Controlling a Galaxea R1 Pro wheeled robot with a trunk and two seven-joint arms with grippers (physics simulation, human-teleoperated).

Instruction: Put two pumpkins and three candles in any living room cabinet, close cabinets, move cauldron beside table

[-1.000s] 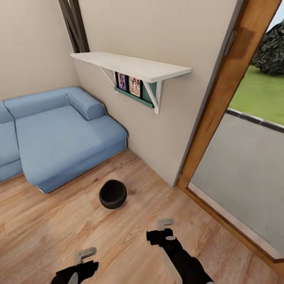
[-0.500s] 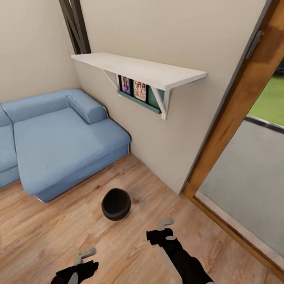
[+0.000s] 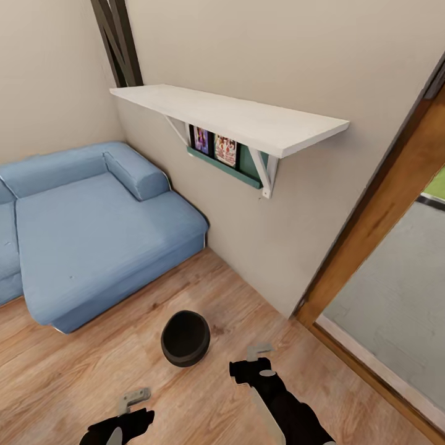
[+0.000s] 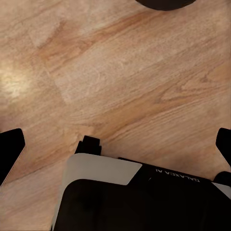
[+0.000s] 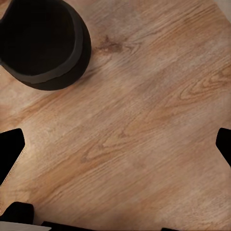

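View shifted closer, cauldron (image 3: 185, 338) on floor ahead of both spread fingers (image 5: 10, 149), untouched

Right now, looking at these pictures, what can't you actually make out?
- Cauldron: its inside is plain black in the head view, so contents cannot be told; the left wrist view's edge cuts it to a sliver.
- Pictures under the shelf: too small to read, and partly behind its board.
- Sofa: cut off by the head view's left edge.
- Left gripper: partly cut off by the head view's bottom edge.
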